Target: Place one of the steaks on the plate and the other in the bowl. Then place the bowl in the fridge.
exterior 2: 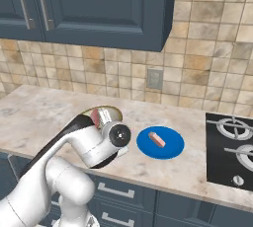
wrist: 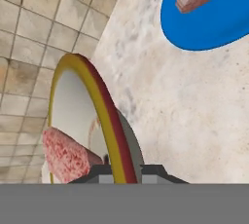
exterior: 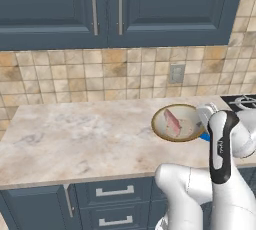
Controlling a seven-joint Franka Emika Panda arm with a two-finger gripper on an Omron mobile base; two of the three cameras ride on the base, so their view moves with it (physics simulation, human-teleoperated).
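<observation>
The bowl (exterior: pixel 159 126), tan-rimmed and pale inside, is held tilted above the counter, with one pinkish-red steak (exterior: pixel 172 122) lying in it. My gripper (wrist: pixel 127 172) is shut on the bowl's rim (wrist: pixel 113 121), one fingertip (wrist: pixel 97 174) inside and the other outside. The steak in the bowl (wrist: pixel 65 156) lies just beside the inner finger. To the right lies the blue plate (exterior 2: pixel 170 149) with the other steak (exterior 2: pixel 157 139) on it, also seen on the plate (wrist: pixel 214 28) in the hand view. The fridge is out of view.
A black stove top (exterior 2: pixel 231 144) takes up the counter right of the plate. The marble counter (exterior: pixel 75 134) stretches left of the bowl to its front edge. A wall outlet (exterior 2: pixel 154 78) sits in the tiled backsplash, and dark blue cabinets (exterior: pixel 105 4) hang above.
</observation>
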